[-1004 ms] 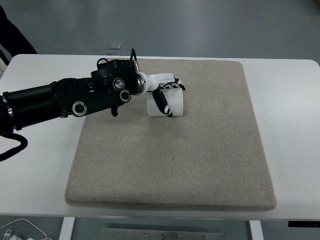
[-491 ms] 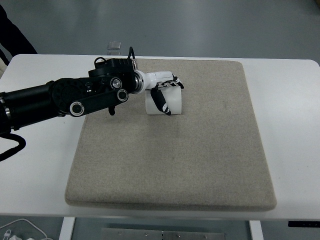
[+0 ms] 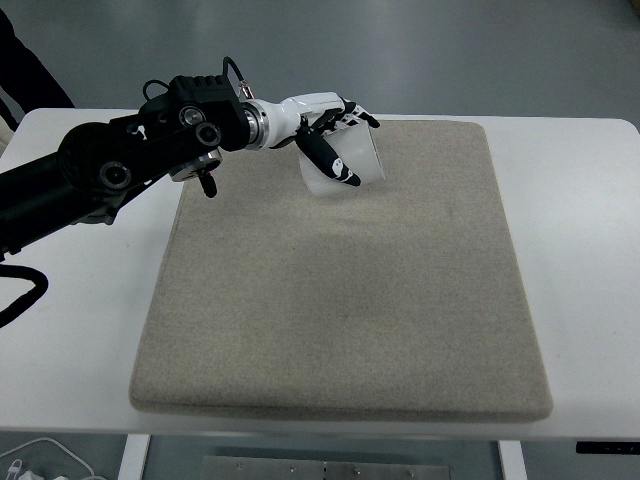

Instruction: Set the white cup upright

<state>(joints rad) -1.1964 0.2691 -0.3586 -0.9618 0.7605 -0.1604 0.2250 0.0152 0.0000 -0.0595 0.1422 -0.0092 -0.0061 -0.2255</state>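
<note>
The white cup [image 3: 352,163] is held tilted above the far part of the grey mat [image 3: 340,290], clear of its surface. My left hand [image 3: 335,140] is shut on the cup, fingers over its top and thumb across its front. The black left arm [image 3: 120,170] reaches in from the left edge. The right arm is out of view.
The mat lies on the white table [image 3: 580,250]. A small clear object [image 3: 229,94] sits at the table's far edge. A dark sleeve of a person [image 3: 25,75] shows at the top left. Cables [image 3: 40,460] hang below the near left edge.
My left hand has lifted the cup off the mat and raised it up and toward the far side, tilting it. The arm has swung upward.
</note>
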